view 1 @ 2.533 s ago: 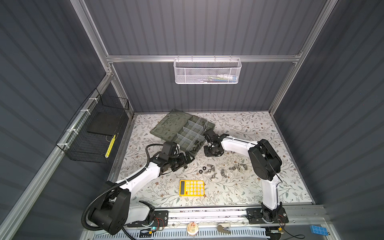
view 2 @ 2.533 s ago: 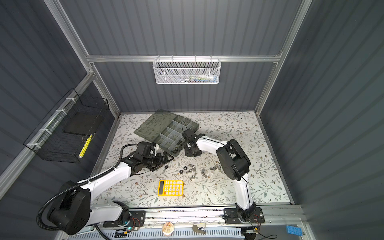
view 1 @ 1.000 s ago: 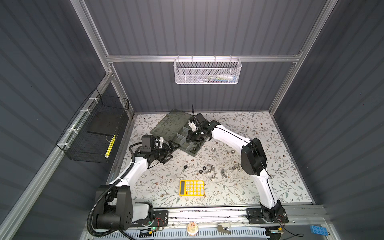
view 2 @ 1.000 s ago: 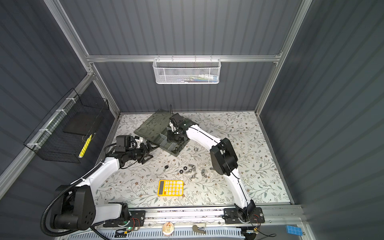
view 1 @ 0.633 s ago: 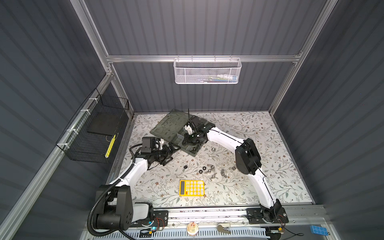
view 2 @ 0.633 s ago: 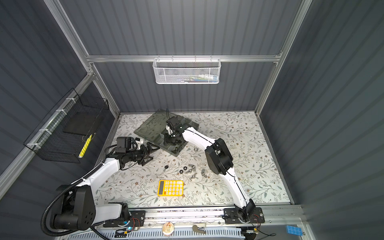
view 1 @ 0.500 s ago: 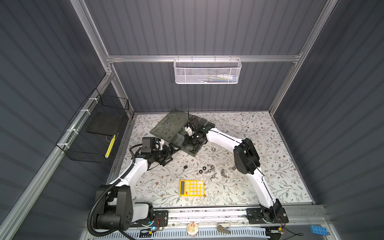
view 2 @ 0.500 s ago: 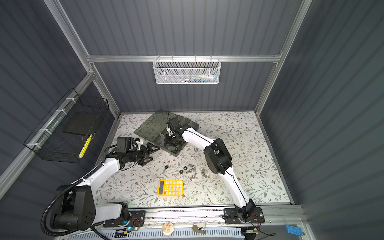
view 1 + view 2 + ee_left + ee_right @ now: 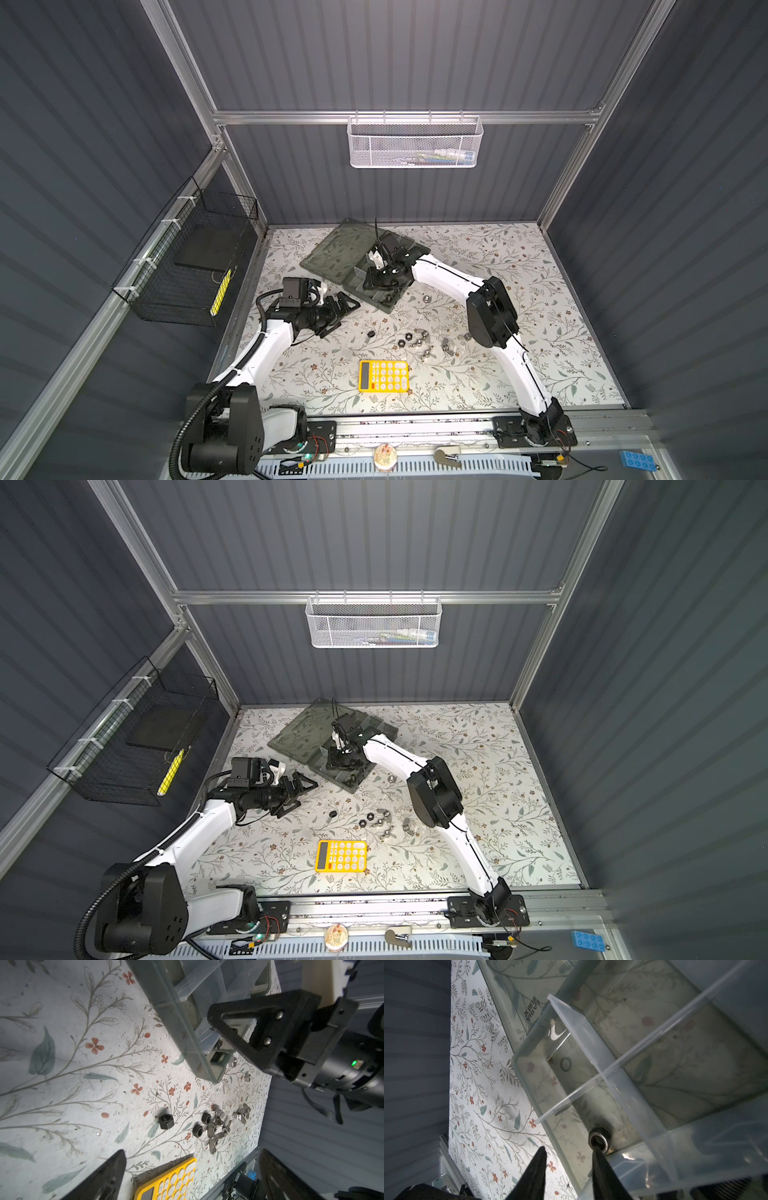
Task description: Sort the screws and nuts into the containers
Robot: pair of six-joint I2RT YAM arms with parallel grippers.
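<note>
Although one black nut already lay in a compartment of the organiser box, low in the right wrist view, most of the job seemed left, because black, silver and wing nuts were loose on the desk above the yellow calculator at the middle of a top view. The right fingers stood partly apart with nothing between them, one tip at the nut, and the left fingers were spread wide and empty beside the box.
</note>
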